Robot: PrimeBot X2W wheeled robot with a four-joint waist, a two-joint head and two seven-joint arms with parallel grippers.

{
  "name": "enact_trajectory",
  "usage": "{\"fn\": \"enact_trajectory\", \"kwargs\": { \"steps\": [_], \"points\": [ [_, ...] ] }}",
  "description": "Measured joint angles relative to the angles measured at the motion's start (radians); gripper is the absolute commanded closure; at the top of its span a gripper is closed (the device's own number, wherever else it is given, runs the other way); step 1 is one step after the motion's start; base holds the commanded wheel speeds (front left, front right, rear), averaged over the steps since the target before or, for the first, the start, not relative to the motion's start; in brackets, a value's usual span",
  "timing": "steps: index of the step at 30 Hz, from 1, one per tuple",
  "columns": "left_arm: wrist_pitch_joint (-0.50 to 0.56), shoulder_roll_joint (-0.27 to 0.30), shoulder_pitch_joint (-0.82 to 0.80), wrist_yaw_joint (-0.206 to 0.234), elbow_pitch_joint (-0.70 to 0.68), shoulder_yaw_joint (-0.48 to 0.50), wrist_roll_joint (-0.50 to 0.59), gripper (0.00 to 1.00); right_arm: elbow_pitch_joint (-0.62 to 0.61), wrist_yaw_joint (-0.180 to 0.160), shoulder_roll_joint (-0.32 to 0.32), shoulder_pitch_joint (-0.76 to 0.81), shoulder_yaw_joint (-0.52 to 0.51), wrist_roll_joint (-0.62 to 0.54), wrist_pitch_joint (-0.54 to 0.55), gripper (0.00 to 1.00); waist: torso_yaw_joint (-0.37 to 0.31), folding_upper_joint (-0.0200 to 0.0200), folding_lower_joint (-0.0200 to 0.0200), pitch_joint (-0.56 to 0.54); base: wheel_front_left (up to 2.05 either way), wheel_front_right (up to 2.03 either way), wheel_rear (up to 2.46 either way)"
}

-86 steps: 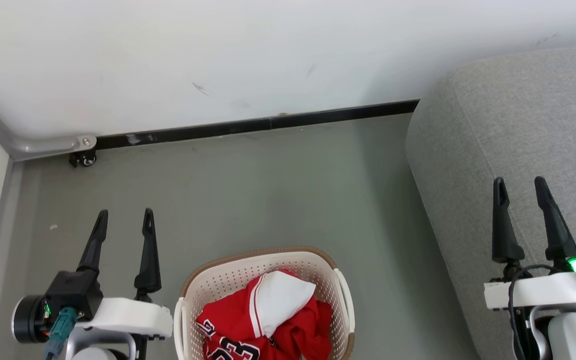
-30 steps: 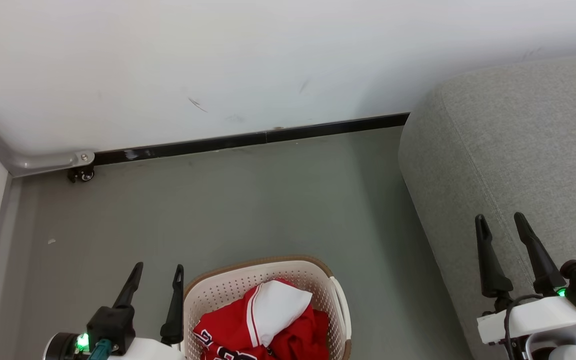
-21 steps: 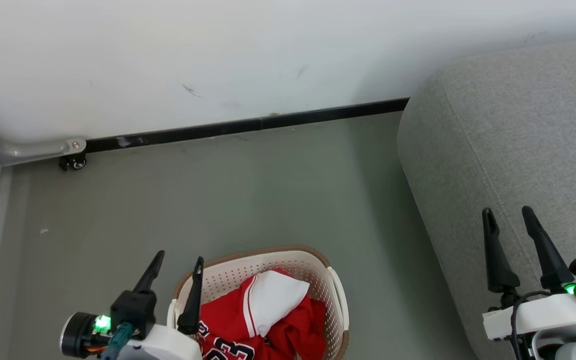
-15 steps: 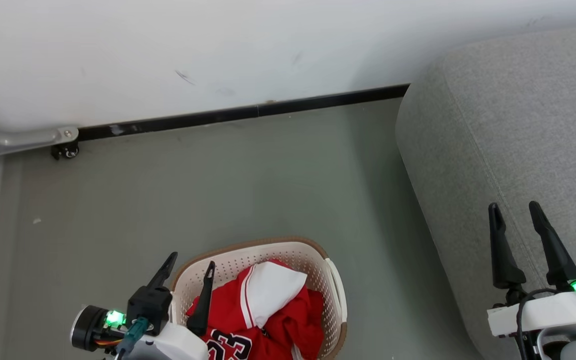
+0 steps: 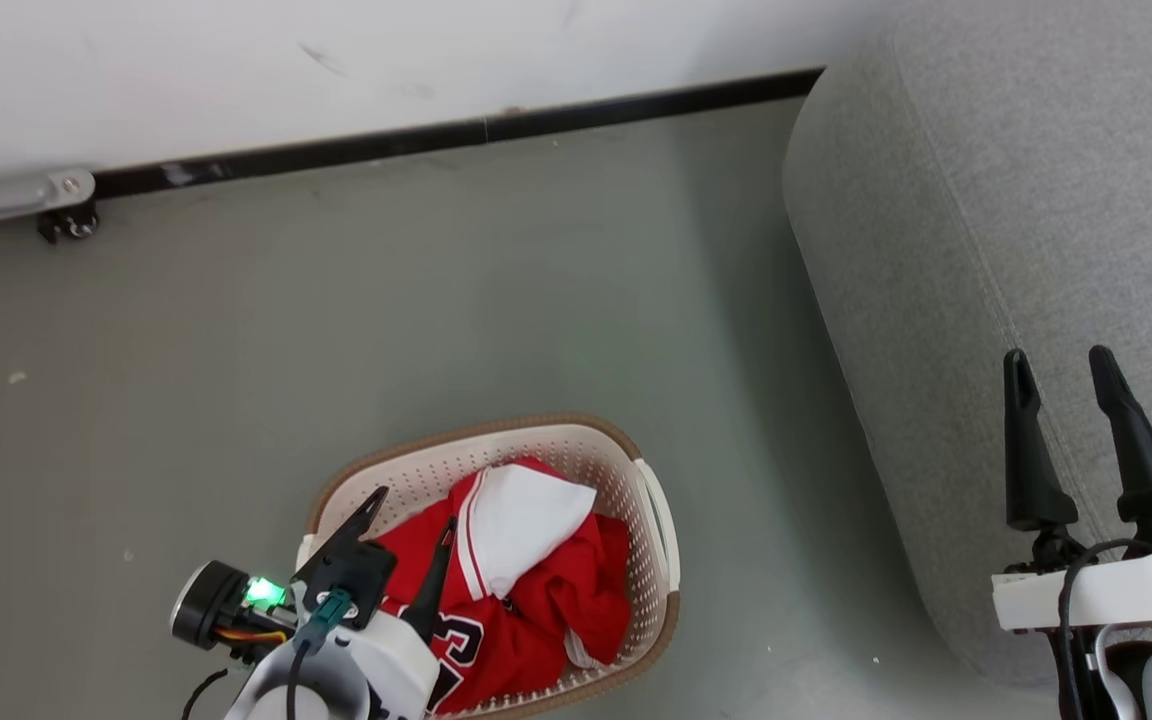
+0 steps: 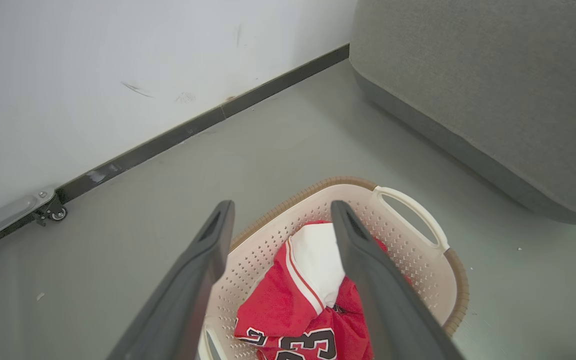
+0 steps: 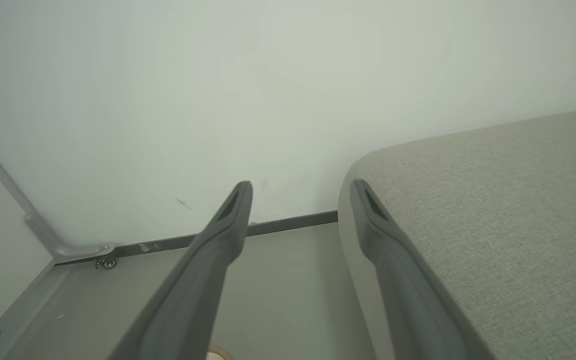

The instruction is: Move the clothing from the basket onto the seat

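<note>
The left fingers [image 6: 370, 270] stand spread wide and empty, poised just above the basket [image 6: 418, 215], over its near edge. Their tips aim at the clothing [image 6: 288, 300] heaped inside, just ahead of and below them. It looks like light, limp jersey cloth, slick and floppy, likely to sag and trail once lifted. I'd pinch a thick bunched fold where the white panel [image 6: 318, 260] humps up straight ahead of the tips, not a flat single layer. The right fingers [image 5: 1028, 460], equally wide and holding nothing, hover at the rounded edge of the seat [image 5: 986, 200], well apart from the basket.
</note>
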Motion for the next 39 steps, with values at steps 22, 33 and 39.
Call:
{"fn": "enact_trajectory", "kwargs": {
  "steps": [22,33,39],
  "points": [
    [0.021,0.013,-0.186,-0.018,0.165,-0.051,0.076,0.00,-0.046,0.000,0.000,-0.127,-0.011,0.052,-0.021,0.00,-0.055,0.0000,0.0000,0.238,0.00,0.00,0.00],
    [0.015,0.019,-0.268,-0.012,0.228,-0.054,0.095,0.00,-0.048,0.000,0.000,-0.192,-0.010,0.055,-0.048,0.00,-0.077,-0.0001,0.0000,0.342,0.00,0.00,0.00],
    [0.010,0.016,-0.314,-0.007,0.265,-0.063,0.111,0.00,-0.045,0.000,0.000,-0.231,-0.002,0.062,-0.064,0.00,-0.089,0.0000,0.0000,0.398,0.00,0.00,0.00]
  ]
}}
